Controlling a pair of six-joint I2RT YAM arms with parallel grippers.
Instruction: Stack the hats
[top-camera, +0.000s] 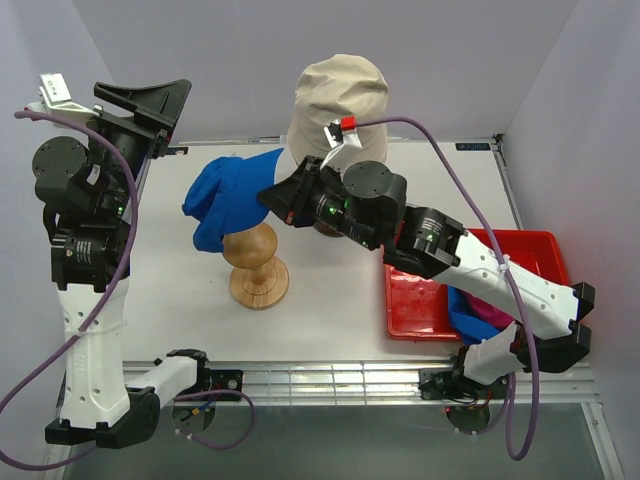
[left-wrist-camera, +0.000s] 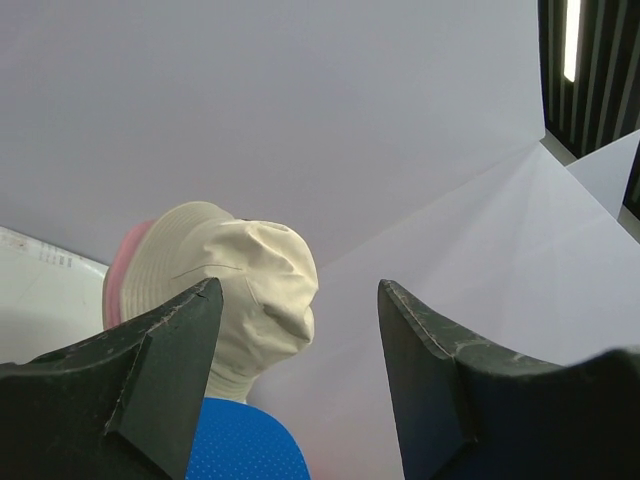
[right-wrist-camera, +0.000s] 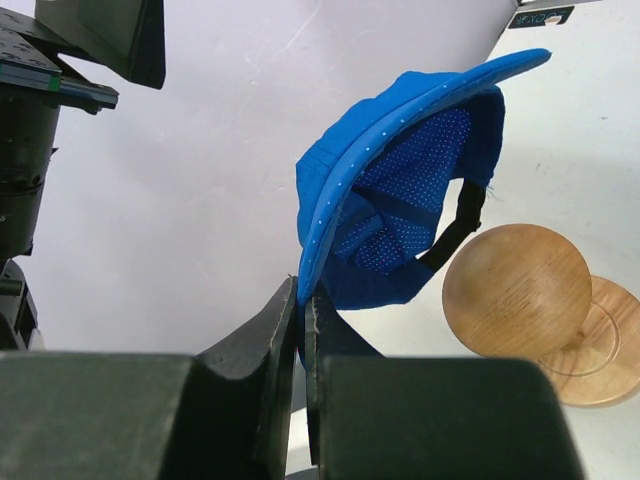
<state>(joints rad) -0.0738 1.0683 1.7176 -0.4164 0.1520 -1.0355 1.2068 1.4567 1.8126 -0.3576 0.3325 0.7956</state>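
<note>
My right gripper (top-camera: 268, 197) (right-wrist-camera: 303, 295) is shut on the brim edge of the bright blue cap (top-camera: 225, 200) (right-wrist-camera: 400, 180), holding it in the air just above and left of the wooden hat block (top-camera: 255, 265) (right-wrist-camera: 515, 290). The beige bucket hat (top-camera: 335, 100) (left-wrist-camera: 240, 280) sits on top of the stand at the back. The light pink bucket hat (left-wrist-camera: 122, 270) shows under it as a rim. The magenta cap (top-camera: 492, 308) lies in the red bin, mostly hidden by my right arm. My left gripper (top-camera: 172, 115) (left-wrist-camera: 300, 290) is open and empty, raised at the back left.
The red bin (top-camera: 420, 310) stands at the front right, with some blue fabric (top-camera: 465, 318) beside the magenta cap. White walls close in the table at the back and sides. The mannequin head is hidden under the hats.
</note>
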